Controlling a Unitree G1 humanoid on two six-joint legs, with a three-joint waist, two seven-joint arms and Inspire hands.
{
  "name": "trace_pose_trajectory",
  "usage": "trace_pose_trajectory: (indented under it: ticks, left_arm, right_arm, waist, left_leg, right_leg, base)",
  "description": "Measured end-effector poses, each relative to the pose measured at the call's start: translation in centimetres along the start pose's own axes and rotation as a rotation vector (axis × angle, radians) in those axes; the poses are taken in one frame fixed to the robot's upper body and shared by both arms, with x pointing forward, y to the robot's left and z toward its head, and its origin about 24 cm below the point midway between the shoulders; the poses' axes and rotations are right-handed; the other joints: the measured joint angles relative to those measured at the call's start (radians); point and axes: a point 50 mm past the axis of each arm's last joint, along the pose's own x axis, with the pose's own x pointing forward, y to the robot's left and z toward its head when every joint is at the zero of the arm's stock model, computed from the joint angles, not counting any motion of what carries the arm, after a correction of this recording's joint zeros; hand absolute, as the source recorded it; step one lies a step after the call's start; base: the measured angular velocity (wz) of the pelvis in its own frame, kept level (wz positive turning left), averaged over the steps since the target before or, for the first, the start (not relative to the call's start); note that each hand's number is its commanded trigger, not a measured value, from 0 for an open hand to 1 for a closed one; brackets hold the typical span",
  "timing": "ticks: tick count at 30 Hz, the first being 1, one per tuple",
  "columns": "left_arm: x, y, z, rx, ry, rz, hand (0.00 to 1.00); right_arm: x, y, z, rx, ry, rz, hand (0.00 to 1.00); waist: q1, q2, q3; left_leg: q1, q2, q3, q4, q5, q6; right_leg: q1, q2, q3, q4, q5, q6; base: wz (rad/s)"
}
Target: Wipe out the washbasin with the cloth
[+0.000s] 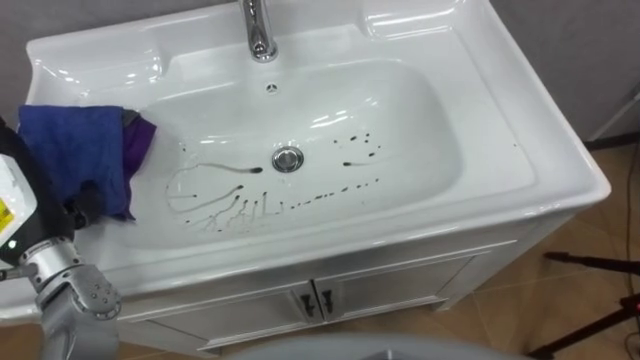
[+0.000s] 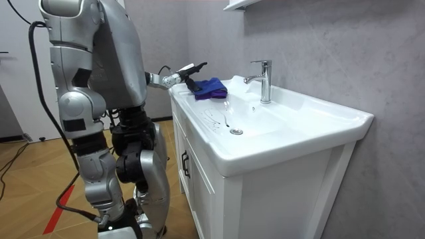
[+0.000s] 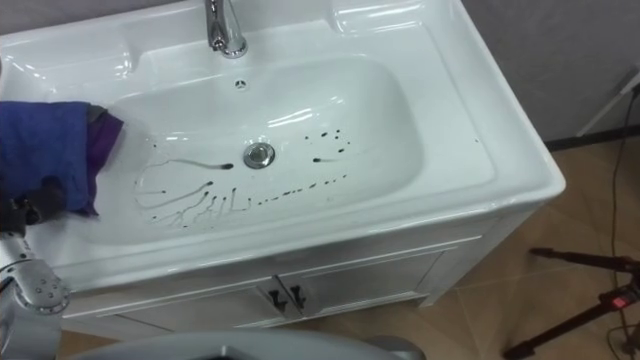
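White counter (image 1: pixel 560 160) with moulded basin (image 1: pixel 425 110), set on a white cabinet (image 1: pixel 400 285) with two doors and dark handles (image 1: pixel 315 303) at the centre seam. Chrome faucet (image 1: pixel 259 30) stands at the back edge, mid-width; small overflow hole just in front of it. Round metal drain (image 1: pixel 287 158) at the bottom of the bowl. Dark liquid marks on the bowl floor: a fan of thin streaks (image 1: pixel 225 205) left of and in front of the drain, one longer smear running from the left wall toward the drain, and a scatter of dots and short dashes (image 1: pixel 355 150) right of the drain. Blue cloth (image 1: pixel 80 150), bunched, lies at the left end of the counter, with its inner edge hanging over the bowl's left wall; a purple fold shows at that edge. It lies clear of the marks. Left robot hand (image 2: pixel 176 78) is on the cloth at its near side, arm coming in from the lower left; it is open and does not grip the cloth. Room view: robot stands upright at the cabinet front, left arm reaching out to the far end of the counter. Wood floor (image 1: pixel 600 225); grey wall behind the counter.
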Motion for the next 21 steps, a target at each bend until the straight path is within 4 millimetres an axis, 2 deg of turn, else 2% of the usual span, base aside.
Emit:
trace_pose_trajectory:
  ticks: [9,21]
  left_arm:
    - [-0.22,-0.18,-0.27,0.001,0.004,0.024,0.0]
    - [0.02,-0.13,0.58,-0.061,-0.007,0.035,0.0]
  right_arm:
    - [0.0,-0.11,0.06,-0.001,-0.004,-0.025,0.0]
    - [0.0,-0.1,-0.13,-0.001,0.003,-0.024,0.0]
  waist:
    - [-0.002,-0.002,0.0006]
    - [-0.015,-0.007,0.0002]
  left_leg:
    - [0.002,0.0,-0.002,0.0,0.0,0.0]
    - [-0.002,-0.001,-0.015,0.001,0.0,0.0]
  right_leg:
    - [0.0,0.0,0.001,0.0,0.0,0.0]
    - [-0.001,0.0,0.001,0.0,0.0,0.0]
  base:
    - [0.0]
    - [0.0]
